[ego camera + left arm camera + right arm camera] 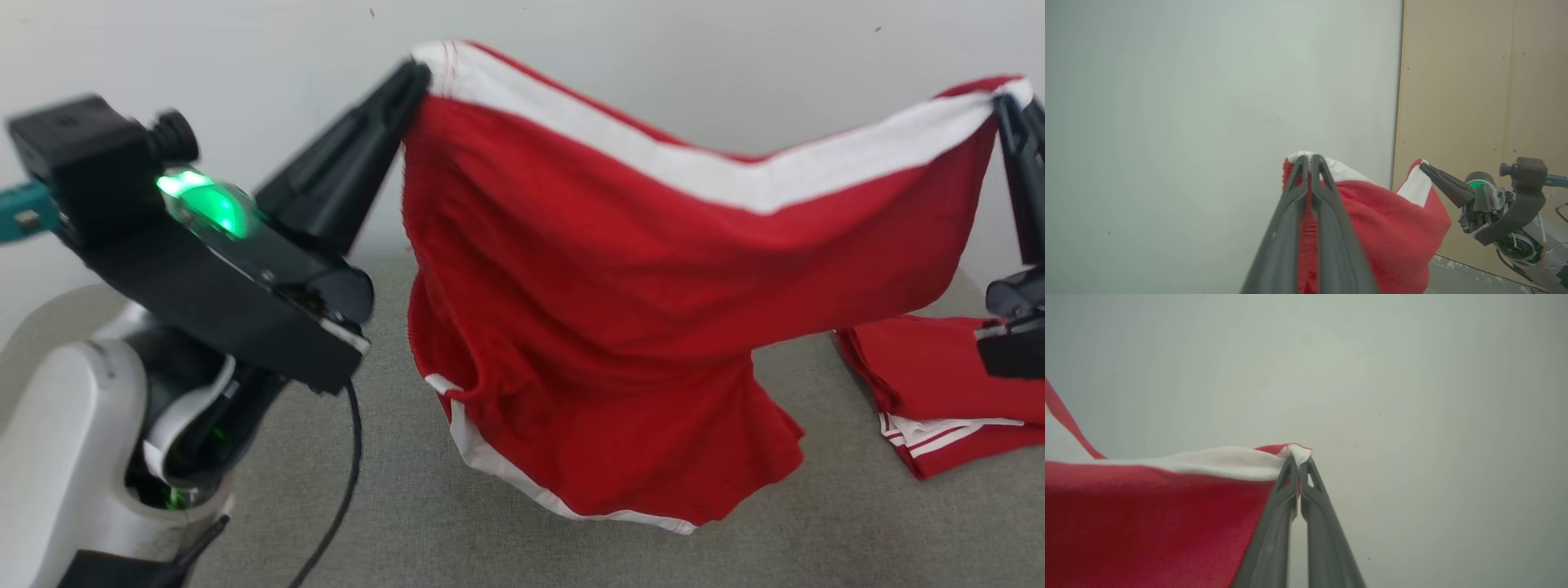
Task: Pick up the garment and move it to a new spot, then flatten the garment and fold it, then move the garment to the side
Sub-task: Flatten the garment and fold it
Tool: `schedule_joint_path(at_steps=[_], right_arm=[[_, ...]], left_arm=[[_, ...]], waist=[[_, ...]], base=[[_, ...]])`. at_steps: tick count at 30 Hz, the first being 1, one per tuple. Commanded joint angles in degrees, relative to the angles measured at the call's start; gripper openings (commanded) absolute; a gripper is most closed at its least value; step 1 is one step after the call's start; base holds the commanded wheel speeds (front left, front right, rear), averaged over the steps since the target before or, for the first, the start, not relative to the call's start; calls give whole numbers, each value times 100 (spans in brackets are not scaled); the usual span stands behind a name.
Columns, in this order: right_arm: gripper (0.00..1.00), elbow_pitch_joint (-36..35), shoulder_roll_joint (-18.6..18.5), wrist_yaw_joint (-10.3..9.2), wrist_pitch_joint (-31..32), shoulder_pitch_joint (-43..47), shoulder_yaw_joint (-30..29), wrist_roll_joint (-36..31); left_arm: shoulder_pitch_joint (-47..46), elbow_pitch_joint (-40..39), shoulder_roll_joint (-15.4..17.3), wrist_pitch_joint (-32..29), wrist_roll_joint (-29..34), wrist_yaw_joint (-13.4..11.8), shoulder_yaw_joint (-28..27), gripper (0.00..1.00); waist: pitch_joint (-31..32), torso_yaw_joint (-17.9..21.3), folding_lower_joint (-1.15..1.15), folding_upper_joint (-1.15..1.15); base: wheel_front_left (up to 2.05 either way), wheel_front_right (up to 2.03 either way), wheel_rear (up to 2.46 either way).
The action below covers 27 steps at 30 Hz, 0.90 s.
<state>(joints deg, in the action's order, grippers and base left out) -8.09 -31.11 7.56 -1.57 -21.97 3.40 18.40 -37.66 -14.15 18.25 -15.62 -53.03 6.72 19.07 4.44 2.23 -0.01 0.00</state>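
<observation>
The left pincer is pressed together on one upper corner of the red garment, pinching its white band. The right pincer pinches the opposite corner in the same way. Between them the garment hangs in the air before a pale wall — the white band sags in the middle and the red cloth drapes down in loose folds. Its white-trimmed lower hem hangs close over the grey bench; whether it touches cannot be told. A folded red-and-white cloth lies on the bench at the robot's right, beneath the right arm. A green light glows on the left wrist — a black cable dangles below it.
</observation>
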Motion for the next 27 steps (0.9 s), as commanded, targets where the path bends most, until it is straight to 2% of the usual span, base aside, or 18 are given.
schedule_joint_path(at_steps=[1, 5, 9, 14, 17, 20, 22, 27], right_arm=[[0, -70, -102, -14, 69, -116, 25, 61], [0, -230, -342, -14, 262, -418, 107, 184], [0, -53, -458, -14, 442, -952, 439, 196], [0, 732, -196, -14, 545, -2132, 823, 233], [0, 1499, 58, -13, 520, -3137, 1105, 132], [0, 2375, 335, -14, 310, -4267, 1328, -102], [0, 2974, 585, -14, 40, -5008, 1439, -372], [0, 4174, 1234, -14, -924, -6466, 1256, -1146]], left_arm=[[-195, -49, 184, -83, 253, -15, 20, 0], [-440, -119, 293, -363, 394, -84, 146, 0], [-673, 122, 381, -619, 482, -95, 267, 0], [-1450, 728, 455, -586, 723, -23, 302, 0], [-2227, 1471, 434, -236, 1074, 36, 320, 0], [-3242, 2347, 477, 382, 1621, 70, 493, 0], [-3920, 2959, 466, 948, 2034, 74, 677, 0], [-5328, 4218, 360, 2474, 2665, 68, 1149, 0]], waist=[[0, -4, 1, 0], [-65, 30, 1, 0], [-300, 99, 1, 0], [-1152, 204, 1, 0], [-1863, 225, 1, 0], [-2582, 269, 1, 0], [-3011, 325, 1, 0], [-3866, 525, 1, 0]], base=[[0, 0, 0], [0, 0, 0], [0, 0, 0], [0, 0, 0], [0, 0, 0], [0, 0, 0], [0, 0, 0], [0, 0, 0]])
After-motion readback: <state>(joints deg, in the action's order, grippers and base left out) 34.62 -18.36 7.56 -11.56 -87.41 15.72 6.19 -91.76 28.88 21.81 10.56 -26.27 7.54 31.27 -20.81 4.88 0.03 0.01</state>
